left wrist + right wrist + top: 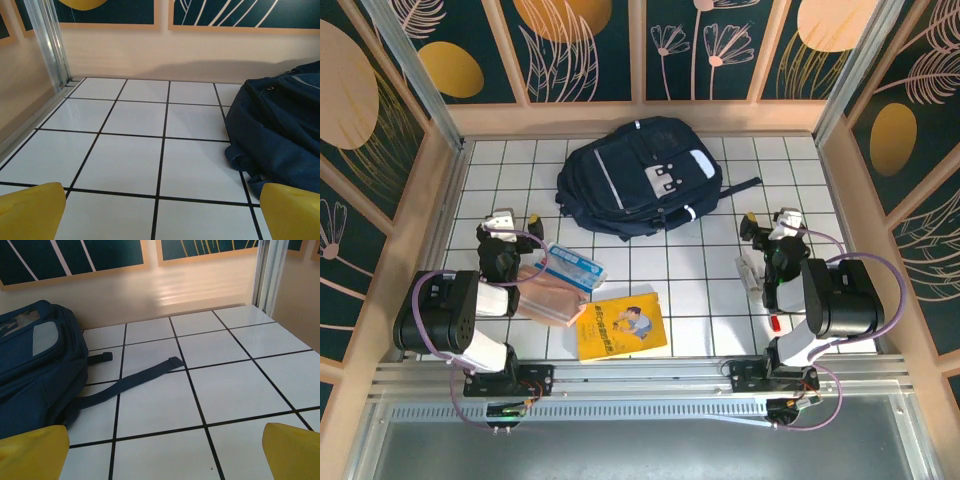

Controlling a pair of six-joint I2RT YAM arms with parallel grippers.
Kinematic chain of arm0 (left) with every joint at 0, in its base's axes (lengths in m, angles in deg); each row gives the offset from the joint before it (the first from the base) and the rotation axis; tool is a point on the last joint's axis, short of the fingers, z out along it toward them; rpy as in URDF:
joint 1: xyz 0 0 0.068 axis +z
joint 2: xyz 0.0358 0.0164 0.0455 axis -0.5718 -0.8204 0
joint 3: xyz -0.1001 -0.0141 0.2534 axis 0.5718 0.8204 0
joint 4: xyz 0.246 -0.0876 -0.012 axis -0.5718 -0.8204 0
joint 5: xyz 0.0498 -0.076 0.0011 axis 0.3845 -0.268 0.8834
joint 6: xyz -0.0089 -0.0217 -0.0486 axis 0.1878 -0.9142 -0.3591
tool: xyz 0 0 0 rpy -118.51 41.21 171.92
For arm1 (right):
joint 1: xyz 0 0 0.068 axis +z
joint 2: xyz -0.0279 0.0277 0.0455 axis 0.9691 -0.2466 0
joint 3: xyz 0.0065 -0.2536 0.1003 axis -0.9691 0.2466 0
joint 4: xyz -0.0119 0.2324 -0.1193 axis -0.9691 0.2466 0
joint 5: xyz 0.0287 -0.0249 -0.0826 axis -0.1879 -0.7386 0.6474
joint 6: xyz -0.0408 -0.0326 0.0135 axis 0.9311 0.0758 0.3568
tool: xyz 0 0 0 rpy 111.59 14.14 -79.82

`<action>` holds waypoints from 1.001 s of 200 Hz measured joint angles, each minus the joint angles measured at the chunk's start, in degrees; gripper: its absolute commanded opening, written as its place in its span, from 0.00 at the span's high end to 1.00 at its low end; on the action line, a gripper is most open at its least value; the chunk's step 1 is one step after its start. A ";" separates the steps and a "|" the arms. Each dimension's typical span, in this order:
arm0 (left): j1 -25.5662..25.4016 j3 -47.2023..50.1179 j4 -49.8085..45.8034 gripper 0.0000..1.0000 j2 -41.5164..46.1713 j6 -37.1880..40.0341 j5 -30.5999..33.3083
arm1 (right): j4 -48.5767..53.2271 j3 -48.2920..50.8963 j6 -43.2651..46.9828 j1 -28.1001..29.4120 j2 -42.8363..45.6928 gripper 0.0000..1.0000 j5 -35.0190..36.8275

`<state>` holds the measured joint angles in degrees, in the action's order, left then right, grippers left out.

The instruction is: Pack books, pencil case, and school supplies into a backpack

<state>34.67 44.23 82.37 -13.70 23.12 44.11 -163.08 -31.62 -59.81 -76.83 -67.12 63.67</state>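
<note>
My left arm (450,320) sits folded low at the near left, wrist aimed far, left fingers (30,215) spread wide and empty over bare tabletop (130,165); the peach pouch (552,298) and yellow book (622,327) lie just right of it. The navy backpack (640,175) lies flat at the far middle. My right arm (835,295) mirrors that pose at the near right, right fingers (292,452) wide apart and empty, a whitish stick (750,270) and red pen (774,322) beside it.

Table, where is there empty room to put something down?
Bare tiles lie between the backpack and the yellow book, and in both far corners beside the backpack. It is crowded around the peach pouch.
</note>
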 measured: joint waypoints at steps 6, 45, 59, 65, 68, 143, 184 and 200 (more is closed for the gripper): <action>0.00 0.00 0.00 0.01 0.00 0.00 0.00 | 0.00 0.02 0.00 0.00 0.00 0.01 -0.02; 0.00 0.00 0.00 0.01 0.00 0.00 0.00 | 0.02 0.00 0.00 -0.04 0.00 0.01 -0.17; 0.00 0.00 0.00 0.01 0.00 0.00 0.00 | 0.02 0.00 0.00 -0.04 0.00 0.01 -0.17; 0.00 0.00 0.00 0.01 0.00 0.00 0.00 | 0.02 0.00 0.00 -0.04 0.00 0.01 -0.17; 0.00 0.00 0.00 0.01 0.00 0.00 0.00 | 0.02 0.00 0.00 -0.04 0.00 0.01 -0.17; 0.00 0.00 0.00 0.01 0.00 0.00 0.00 | 0.02 0.00 0.00 -0.04 0.00 0.01 -0.17; 0.00 -0.11 -0.28 0.01 0.09 -0.17 0.66 | 0.04 0.02 -0.04 -0.07 0.02 0.01 -0.35; 0.00 -2.38 -7.85 0.01 3.17 -0.87 1.27 | 2.19 0.35 -0.87 -0.02 2.71 0.01 2.34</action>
<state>34.67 41.85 74.52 -10.53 22.24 45.37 -160.89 -31.27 -60.68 -76.85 -64.41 66.01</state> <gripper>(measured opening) 0.990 0.992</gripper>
